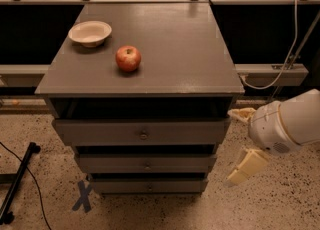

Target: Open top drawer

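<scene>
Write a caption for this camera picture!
Open gripper hovers beside the top drawer, knob untouched; apple and bowl sit on the cabinet.

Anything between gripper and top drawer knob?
Camera view: the gripper, jaws open, hangs beside the top drawer at its right end; only bare drawer front lies between it and the knob.

- the gripper (242, 143) sits just off the right end of the top drawer (142, 131), its two halves spread wide with nothing between them
- the fingers (248, 166) are pale cream, kinda yellowish, chunky and wedge-shaped
- the upper one is a short stub about level with the drawer's top edge, and the lower one looks bigger and blockier
- further right of the drawer there's a fat rounded wrist housing (272, 129), glossy white plastic
- a thin tan band (281, 120) rings that housing
- there's a small dotted grille patch (280, 147) on its underside
- the rest of the arm has the same smooth white shell and runs off the right edge
</scene>
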Tool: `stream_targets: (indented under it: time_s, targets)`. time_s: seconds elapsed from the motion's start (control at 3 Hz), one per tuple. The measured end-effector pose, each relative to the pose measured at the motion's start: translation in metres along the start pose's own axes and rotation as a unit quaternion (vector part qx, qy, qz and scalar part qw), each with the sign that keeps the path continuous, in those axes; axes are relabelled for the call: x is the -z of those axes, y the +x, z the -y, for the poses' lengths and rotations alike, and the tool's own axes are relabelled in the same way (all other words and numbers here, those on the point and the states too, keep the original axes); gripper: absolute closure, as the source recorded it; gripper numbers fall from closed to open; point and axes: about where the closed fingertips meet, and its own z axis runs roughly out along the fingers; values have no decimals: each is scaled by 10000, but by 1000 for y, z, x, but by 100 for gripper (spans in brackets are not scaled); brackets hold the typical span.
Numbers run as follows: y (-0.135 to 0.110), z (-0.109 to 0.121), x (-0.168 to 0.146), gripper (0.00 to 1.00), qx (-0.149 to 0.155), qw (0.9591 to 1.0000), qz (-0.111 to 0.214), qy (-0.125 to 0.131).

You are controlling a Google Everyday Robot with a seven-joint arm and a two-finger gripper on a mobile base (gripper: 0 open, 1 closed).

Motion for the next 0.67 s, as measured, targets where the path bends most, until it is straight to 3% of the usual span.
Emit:
stream_targets:
  time_s: [0.33,0.67]
  targets:
    - [-2,14,3,0,-8,9997,-13,224]
    - [-6,-6,-25,0,-159,9983,97,-559]
